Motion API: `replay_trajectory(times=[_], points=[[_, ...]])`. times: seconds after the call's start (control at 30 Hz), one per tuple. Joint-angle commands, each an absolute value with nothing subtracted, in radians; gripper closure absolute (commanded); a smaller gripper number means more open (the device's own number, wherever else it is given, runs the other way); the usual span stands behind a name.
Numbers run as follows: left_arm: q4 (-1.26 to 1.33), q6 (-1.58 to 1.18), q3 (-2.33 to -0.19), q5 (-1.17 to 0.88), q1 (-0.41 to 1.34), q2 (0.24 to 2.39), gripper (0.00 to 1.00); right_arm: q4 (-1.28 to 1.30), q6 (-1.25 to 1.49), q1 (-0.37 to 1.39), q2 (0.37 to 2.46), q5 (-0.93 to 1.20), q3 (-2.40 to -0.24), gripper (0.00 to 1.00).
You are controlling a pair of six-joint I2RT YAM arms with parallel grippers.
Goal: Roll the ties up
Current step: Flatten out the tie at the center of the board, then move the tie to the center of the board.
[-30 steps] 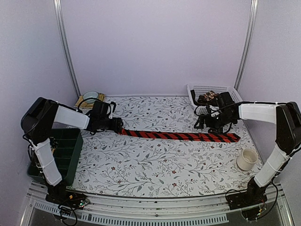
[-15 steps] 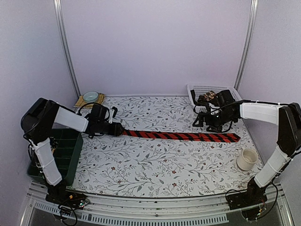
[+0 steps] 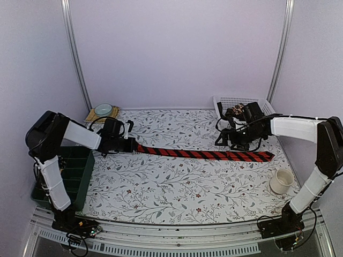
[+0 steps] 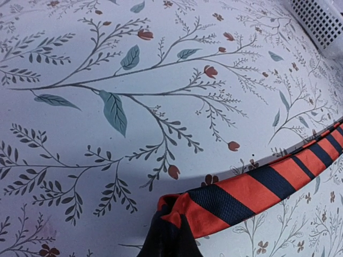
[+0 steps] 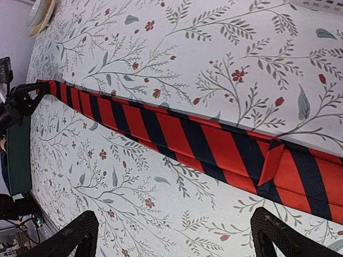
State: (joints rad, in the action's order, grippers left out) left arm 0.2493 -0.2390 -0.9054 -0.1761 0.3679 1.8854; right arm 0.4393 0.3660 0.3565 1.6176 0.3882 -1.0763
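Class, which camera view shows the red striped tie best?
Top external: the tie lies full length, narrow end in the left tool. Left wrist shows only that pinched end; right wrist cuts off its wide tip.

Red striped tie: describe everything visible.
The red tie has dark diagonal stripes and a woven look. It lies flat, unrolled, across the floral table cover, narrow end left, wide pointed end right, a small loop near it. The left gripper is shut on the narrow end; the open right gripper hovers above the wide part.
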Motion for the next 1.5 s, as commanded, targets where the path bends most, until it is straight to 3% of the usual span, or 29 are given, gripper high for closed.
replay_trajectory(times=[0.0, 0.3, 0.47, 0.63, 1.0, 1.13, 1.47], points=[[0.263, -0.343, -0.933, -0.181, 0.359, 1.919, 1.00, 0.407, 0.312, 0.422, 1.658, 0.399, -1.130, 0.00], [0.198, -0.429, -0.911, -0.007, 0.361, 1.896, 1.00, 0.393, 0.242, 0.471, 1.795, 0.371, -1.198, 0.00], [0.163, -0.398, -0.930, -0.018, 0.362, 1.926, 0.93, 0.391, 0.239, 0.488, 1.862, 0.365, -1.236, 0.00], [0.143, -0.380, -0.936, 0.002, 0.359, 1.919, 0.63, 0.386, 0.249, 0.503, 1.893, 0.370, -1.268, 0.00], [0.120, -0.378, -0.925, 0.080, 0.356, 1.864, 0.30, 0.362, 0.320, 0.507, 1.907, 0.381, -1.293, 0.00], [0.149, -0.382, -0.896, 0.095, 0.352, 1.845, 0.29, 0.350, 0.338, 0.518, 1.913, 0.410, -1.314, 0.00], [0.353, -0.464, -0.819, -0.122, 0.335, 1.826, 0.34, 0.320, 0.397, 0.578, 1.969, 0.469, -1.401, 0.00]])
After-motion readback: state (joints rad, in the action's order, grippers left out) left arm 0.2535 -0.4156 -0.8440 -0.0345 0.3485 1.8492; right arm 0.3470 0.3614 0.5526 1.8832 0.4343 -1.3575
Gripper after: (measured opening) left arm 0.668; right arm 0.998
